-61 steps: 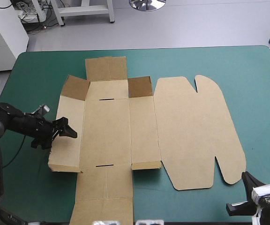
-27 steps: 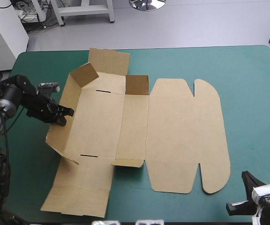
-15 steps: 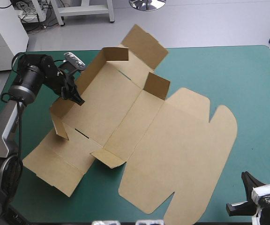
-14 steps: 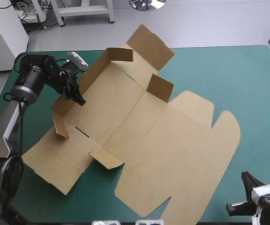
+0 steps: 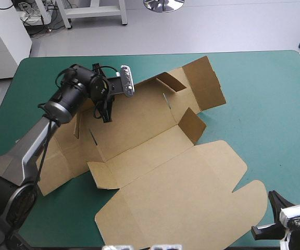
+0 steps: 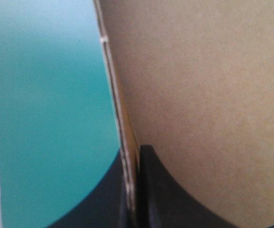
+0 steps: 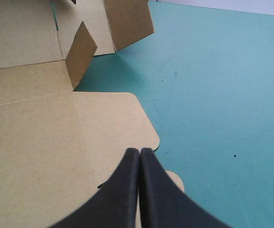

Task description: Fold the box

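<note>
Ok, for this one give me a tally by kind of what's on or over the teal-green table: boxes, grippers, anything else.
Brown box: 1
Black-fingered grippers: 2, the left gripper shut on a box wall, the right gripper shut and holding nothing
Total: 3

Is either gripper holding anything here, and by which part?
The left gripper pinches the box by a side wall's edge; the right gripper holds nothing.
</note>
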